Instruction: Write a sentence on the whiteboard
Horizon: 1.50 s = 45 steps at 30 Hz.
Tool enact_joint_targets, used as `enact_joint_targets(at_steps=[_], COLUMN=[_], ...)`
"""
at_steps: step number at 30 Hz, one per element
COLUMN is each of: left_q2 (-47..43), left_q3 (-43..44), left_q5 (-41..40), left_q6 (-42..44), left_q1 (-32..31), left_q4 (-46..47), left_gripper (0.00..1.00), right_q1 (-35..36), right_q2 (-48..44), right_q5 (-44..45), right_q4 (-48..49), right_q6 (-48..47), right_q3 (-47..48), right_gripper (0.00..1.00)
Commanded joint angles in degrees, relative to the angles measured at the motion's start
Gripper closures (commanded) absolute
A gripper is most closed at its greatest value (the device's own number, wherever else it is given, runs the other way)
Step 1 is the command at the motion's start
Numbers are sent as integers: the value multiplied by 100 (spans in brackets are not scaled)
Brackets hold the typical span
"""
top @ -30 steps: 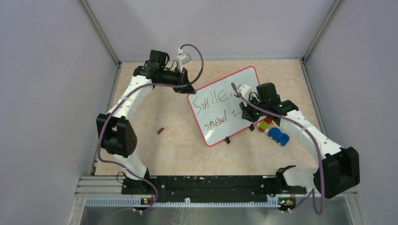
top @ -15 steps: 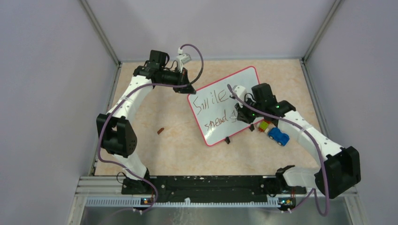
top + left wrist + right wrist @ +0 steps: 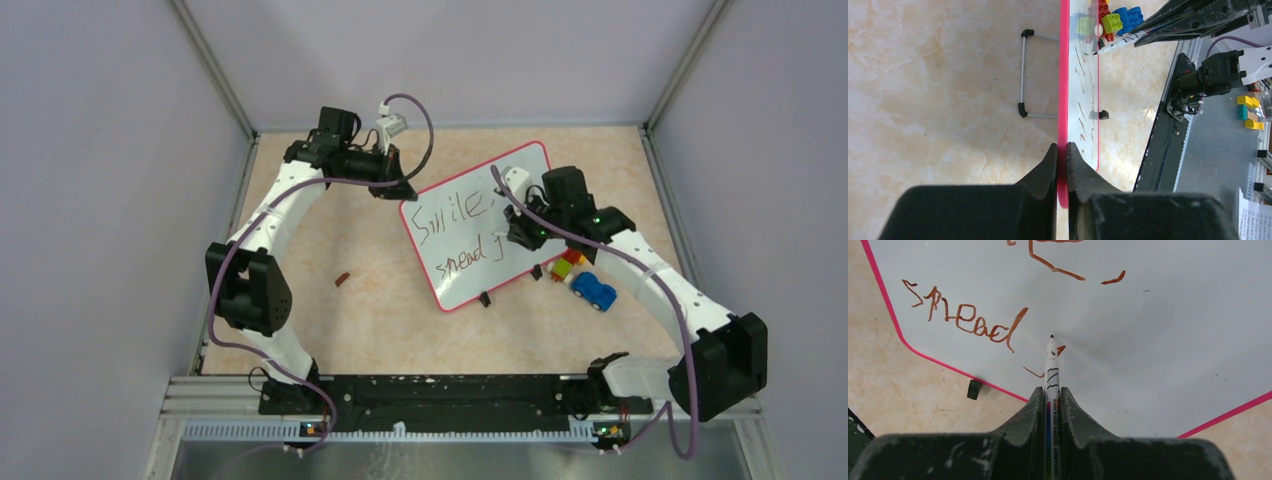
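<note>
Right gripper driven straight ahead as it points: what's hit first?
The whiteboard. The marker in the right gripper aims at its face beside the writing; the tip looks at or near the surface.

The light was bright and even. A soft grey shadow lay on the whiteboard (image 3: 1173, 340) by the pen (image 3: 1052, 365). The pictures looked sharp.

Ahead of your right pincer (image 3: 1052, 390), the view's top edge cuts off the upper line of the sentence (image 3: 975, 327). Past your left pincer (image 3: 1061, 146), the whiteboard (image 3: 1064, 75) shows edge-on, its writing too squeezed to read.
</note>
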Motion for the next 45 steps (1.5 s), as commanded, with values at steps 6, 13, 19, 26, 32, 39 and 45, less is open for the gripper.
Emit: enact_joint_targets(at_steps=[6, 13, 19, 26, 32, 39, 45], left_q2=[132, 146, 120, 128, 124, 107, 123], left_q3=[-117, -124, -151, -156, -165, -169, -161], left_q5=[-89, -53, -50, -35, -49, -64, -64], left_q6=[93, 85, 86, 83, 81, 88, 91], left_q1=[-141, -141, -136, -140, -141, -141, -141], left_q4=[-354, -358, -359, -346, -347, -349, -349], left_gripper=[100, 100, 100, 100, 100, 100, 100], right_q1=[-51, -98, -354, -394, -393, -381, -372], right_q2=[97, -234, -386, -255, -126, 27, 0], right_q5=[355, 118, 40, 153, 145, 20, -78], right_q4=[230, -93, -247, -84, 76, 138, 84], right_q6=[-125, -177, -294, -303, -267, -258, -300], right_q3=[-1, 48, -96, -202, -145, -87, -203], right_gripper=[100, 100, 100, 100, 100, 100, 100])
